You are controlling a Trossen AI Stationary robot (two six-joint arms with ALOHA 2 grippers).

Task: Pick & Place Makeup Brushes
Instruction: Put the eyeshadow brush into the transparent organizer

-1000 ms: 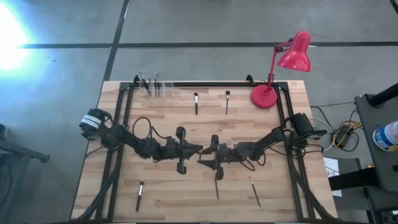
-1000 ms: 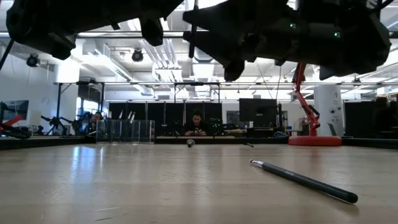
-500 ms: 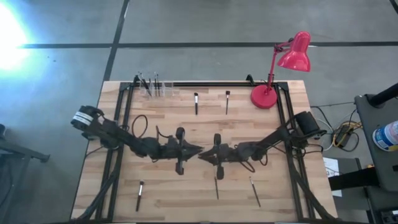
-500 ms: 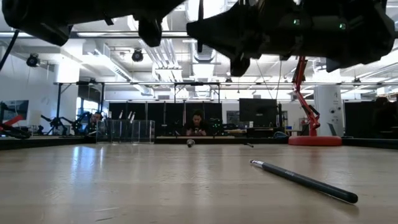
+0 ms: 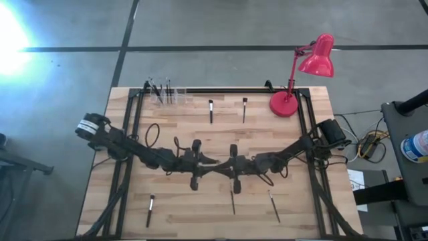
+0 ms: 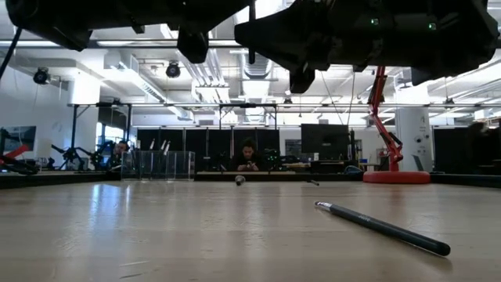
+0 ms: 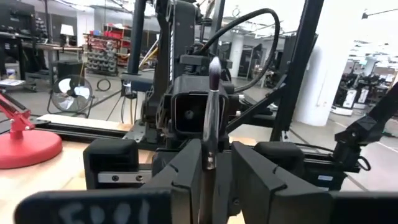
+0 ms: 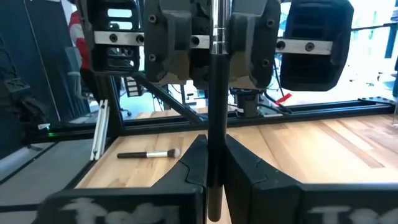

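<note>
Above the desk [image 5: 174, 127], right gripper [image 5: 221, 165] fingers clamp one upright makeup brush [image 8: 217, 93], left gripper fingers part open around it

Left gripper [image 5: 212, 163] and right gripper [image 5: 223, 164] meet tip to tip above table [image 5: 281, 140] centre, one brush [image 8: 217, 93] between them. Beyond them lie two brushes [image 5: 211, 110]; nearer, three brushes [image 5: 233, 201]. Lamp [image 5: 294, 80] stands beyond the right gripper.

Pale wooden table [image 5: 180, 127] with scattered makeup brushes [image 5: 210, 110], red lamp [image 5: 284, 104].
</note>
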